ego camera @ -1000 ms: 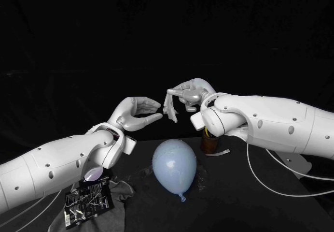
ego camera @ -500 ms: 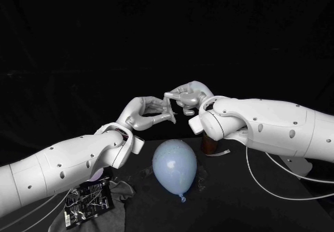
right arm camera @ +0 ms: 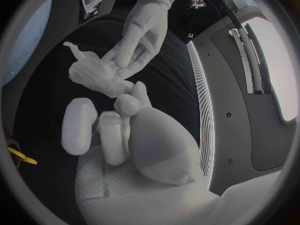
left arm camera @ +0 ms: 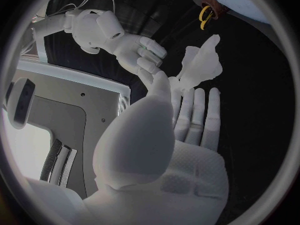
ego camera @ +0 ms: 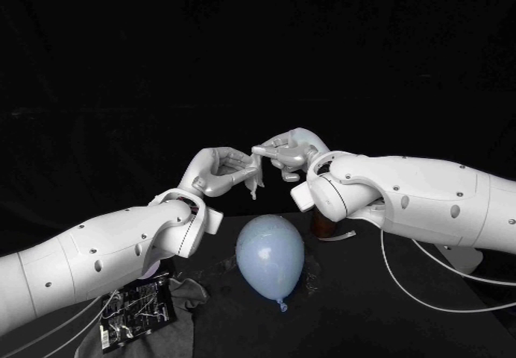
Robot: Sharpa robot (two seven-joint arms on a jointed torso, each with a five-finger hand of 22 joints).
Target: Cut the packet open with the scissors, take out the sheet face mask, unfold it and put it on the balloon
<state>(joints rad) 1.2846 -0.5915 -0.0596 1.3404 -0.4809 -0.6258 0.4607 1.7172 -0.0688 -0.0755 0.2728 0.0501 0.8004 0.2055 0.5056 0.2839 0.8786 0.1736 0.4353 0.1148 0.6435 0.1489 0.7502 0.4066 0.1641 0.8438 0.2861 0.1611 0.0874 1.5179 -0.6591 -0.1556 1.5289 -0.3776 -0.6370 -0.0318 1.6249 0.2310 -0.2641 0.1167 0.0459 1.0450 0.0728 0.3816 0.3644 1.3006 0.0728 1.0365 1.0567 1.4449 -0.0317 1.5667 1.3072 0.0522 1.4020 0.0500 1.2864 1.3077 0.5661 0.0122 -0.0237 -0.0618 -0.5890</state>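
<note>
The left hand [ego camera: 221, 170] and the right hand [ego camera: 288, 151] meet above the pale blue balloon [ego camera: 269, 257], fingertips close together. The right hand pinches the crumpled, still folded sheet face mask [ego camera: 253, 181], which hangs between the hands clear of the balloon. The balloon lies on the black surface [ego camera: 408, 313]. The packet [ego camera: 134, 309] lies beside a dark cloth [ego camera: 196, 292], well apart from both hands.

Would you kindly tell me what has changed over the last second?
The left hand moved a little towards the right hand and reached the sheet face mask, which the right hand keeps pinching. The balloon and the packet stayed where they were.
</note>
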